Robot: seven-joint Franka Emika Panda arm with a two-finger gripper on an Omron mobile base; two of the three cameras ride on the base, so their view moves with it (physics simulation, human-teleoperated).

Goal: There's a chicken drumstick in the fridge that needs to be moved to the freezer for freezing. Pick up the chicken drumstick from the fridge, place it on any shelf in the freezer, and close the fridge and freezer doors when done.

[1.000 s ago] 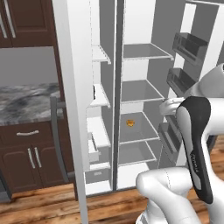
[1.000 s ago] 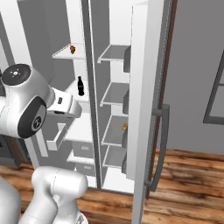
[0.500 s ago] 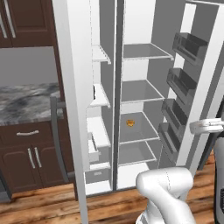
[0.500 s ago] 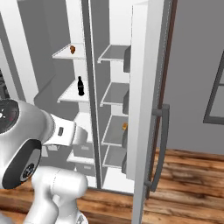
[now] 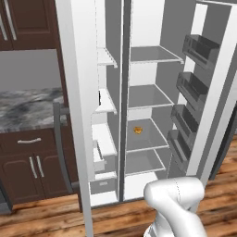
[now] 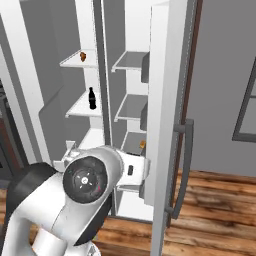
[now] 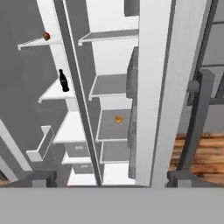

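Chicken drumstick (image 6: pixel 83 56) rests on the freezer's (image 6: pixel 79 109) top shelf, far left; claw (image 7: pixel 110 178) spread wide, empty. A careless swing could clip the near, right fridge door (image 6: pixel 167 100).

1. One chicken drumstick (image 7: pixel 46 36), on a freezer shelf.
2. One dark bottle (image 7: pixel 64 81).
3. One orange-yellow lump (image 5: pixel 138 130), on a fridge shelf.
4. Two open doors: fridge door (image 5: pixel 210 99), freezer door (image 5: pixel 78 111).
5. Four door bins (image 5: pixel 200 48).

Chicken drumstick (image 7: pixel 46 35) on freezer (image 7: pixel 57 92) shelf
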